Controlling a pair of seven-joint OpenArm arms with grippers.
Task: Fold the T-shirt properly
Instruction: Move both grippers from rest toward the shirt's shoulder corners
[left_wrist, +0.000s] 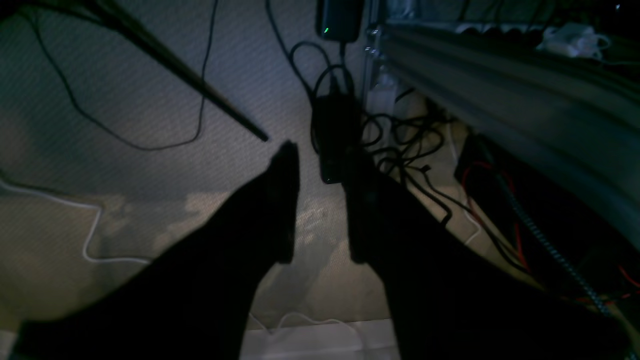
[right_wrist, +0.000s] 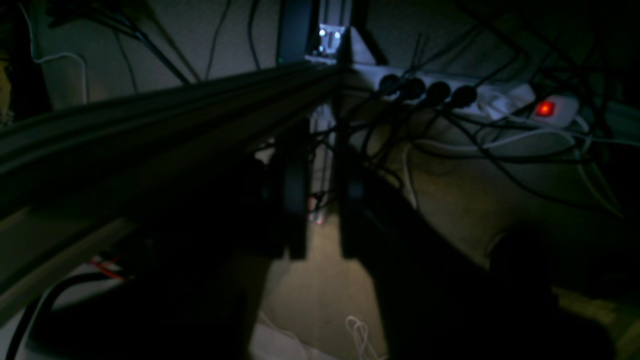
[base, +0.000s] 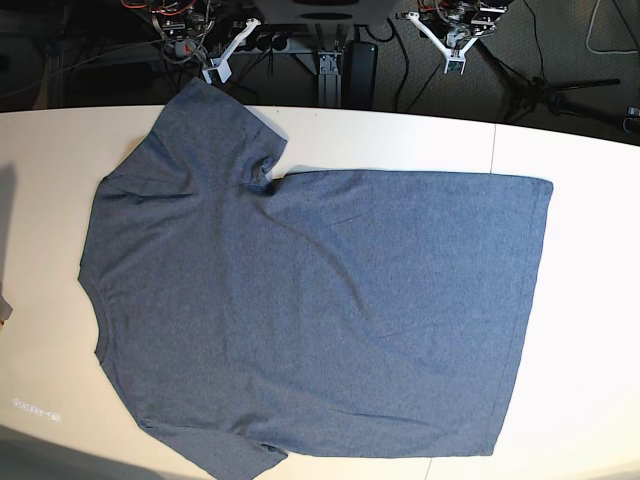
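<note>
The blue-grey T-shirt (base: 310, 300) lies spread flat on the white table (base: 590, 300), plain side up, collar end to the left and hem to the right. One sleeve points to the far edge, the other to the near edge. Both arms are drawn back beyond the table's far edge. My right gripper (base: 214, 70) hangs just past the far sleeve, off the cloth. My left gripper (base: 455, 62) is at the far right, away from the shirt. In the wrist views the left gripper (left_wrist: 320, 165) and the right gripper (right_wrist: 322, 200) stand open over the floor with nothing between their fingers, the right one narrowly.
Behind the table lie tangled black cables (left_wrist: 400, 145), a power strip with a lit red switch (right_wrist: 545, 108), a dark frame rail (right_wrist: 150, 125) and a tripod leg (left_wrist: 200, 85). Bare table shows to the right of the hem and along the left edge.
</note>
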